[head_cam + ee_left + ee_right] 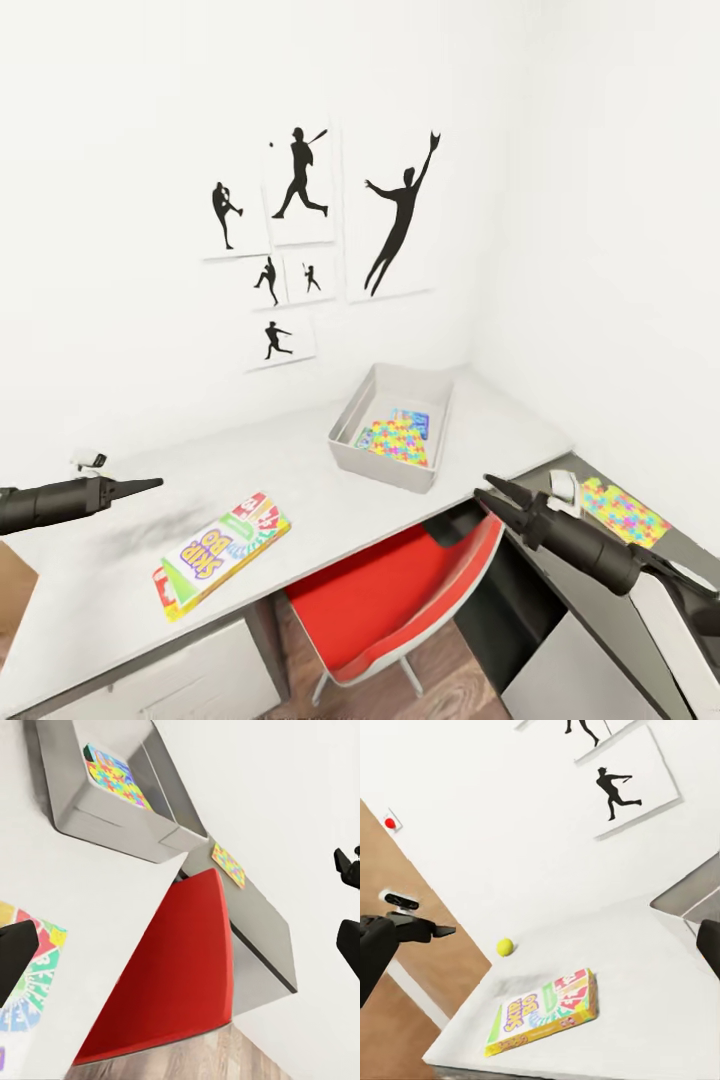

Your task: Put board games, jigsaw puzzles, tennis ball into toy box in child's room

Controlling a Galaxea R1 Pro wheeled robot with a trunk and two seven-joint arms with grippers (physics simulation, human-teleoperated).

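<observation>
On the pale table [300, 470] lies a green-white board game [222, 553] with a red banner, also seen as the board game [544, 1011]. The grey toy box [345, 440] stands further right and holds a jigsaw puzzle [393, 440] and a blue board game [415, 421]. A second jigsaw puzzle [622, 512] lies on the lower dark-grey section. The tennis ball [505, 946] rests near the table's far left end. My left gripper [150, 485] hovers open, left of the board game. My right gripper [483, 490] is open and empty, between the toy box and the second puzzle.
A red chair [400, 600] is tucked under the table below the toy box. Baseball silhouette pictures [300, 190] hang on the white wall. A brown panel [442, 967] stands past the table's left end. The dark cabinet [560, 640] joins the table at the right.
</observation>
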